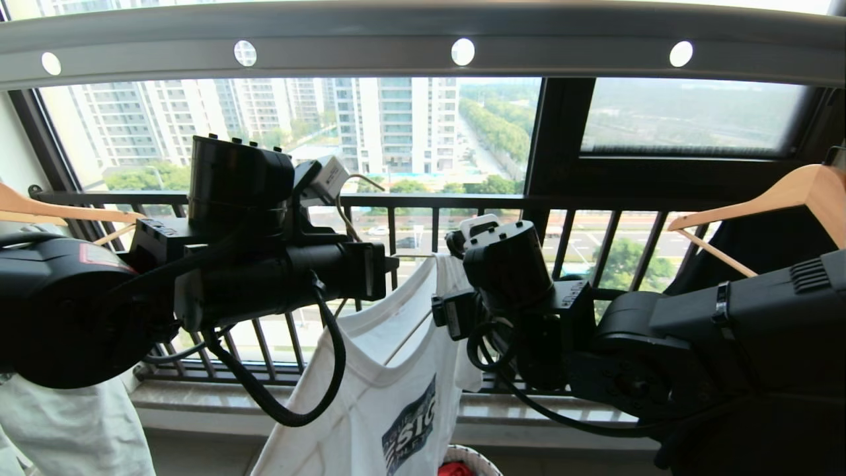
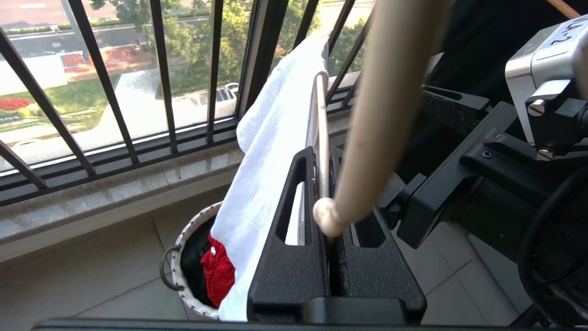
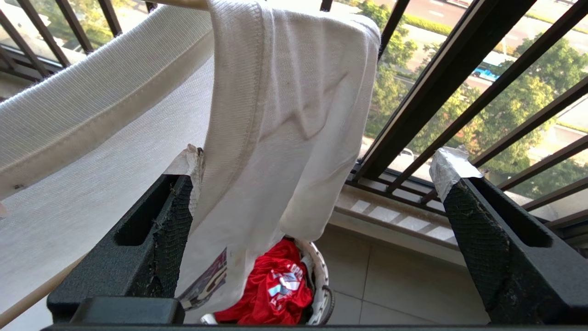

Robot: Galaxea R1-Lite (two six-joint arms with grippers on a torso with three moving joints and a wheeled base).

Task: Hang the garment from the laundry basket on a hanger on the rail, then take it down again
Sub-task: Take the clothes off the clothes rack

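the rail (image 1: 370, 39), a wide grey bar with round holes, runs across the top, in front of the window and the black window railing (image 1: 595, 205). under it both arms reach forward at about chest height, forearms roughly level. the left arm comes in from the left, its left gripper (image 2: 327, 193) clamped tight on the thin cream hanger (image 2: 321, 138), the wire pinched between the two black fingers (image 2: 289, 257). the hanger's long hook seems to rise behind the left wrist, with most of it showing just right of the camera housing.

the garment (image 1: 390, 390), a white t-shirt with a dark blue chest logo, hangs from that hanger between the two arms, neck opening upward, one shoulder draped over the hanger's end by the right wrist. the right gripper (image 3: 317, 184) points at that shoulder with its jaws spread wide; one taped fingertip (image 3: 190, 158) is against or just beside the cloth, the other stands well clear.

a wooden hanger (image 1: 767, 198) hangs at far right and another at far left. below the shirt sits the laundry basket (image 2: 181, 285), with a red garment (image 3: 271, 285) inside.
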